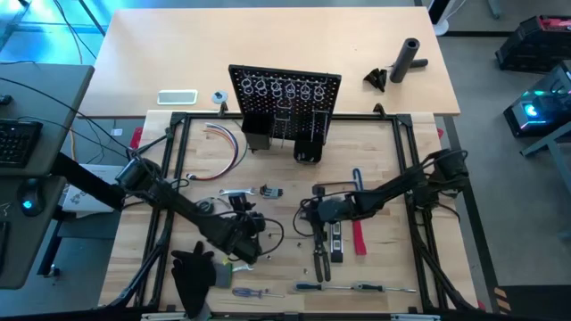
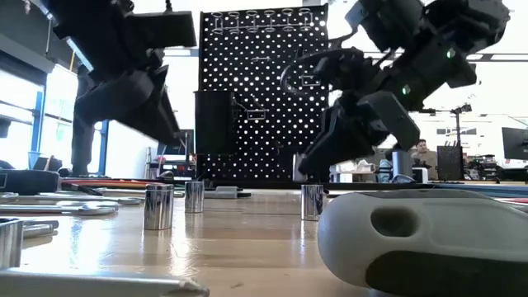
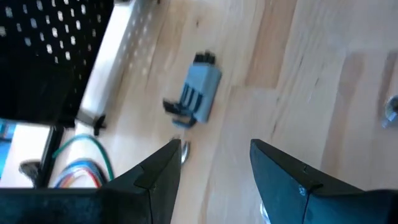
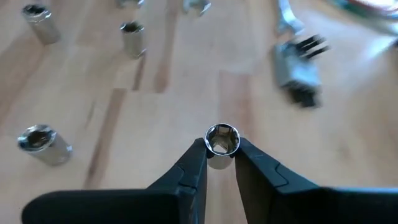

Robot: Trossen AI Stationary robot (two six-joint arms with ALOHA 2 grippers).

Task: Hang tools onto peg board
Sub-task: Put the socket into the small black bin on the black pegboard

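Observation:
The black peg board stands upright at the table's far side, silver rings along its top. My right gripper is low over the table's middle, shut on a small silver socket. My left gripper is open and hovers left of centre, touching nothing, above a small grey tool that lies flat. More silver sockets stand upright on the wood. Pliers and a red-handled tool lie right of centre, and screwdrivers lie along the near edge. My right gripper pinches the silver socket by its upper rim, between the two fingertips. The fingers slant down at it from the table's right. The socket stays upright with its open end up. In the low view its base looks clear of the tabletop.
A bundle of coloured wires lies left of the peg board, and a black glove-like cloth sits at the near left. A black cylinder rests on the far table. A pale rounded object fills the low view's near right.

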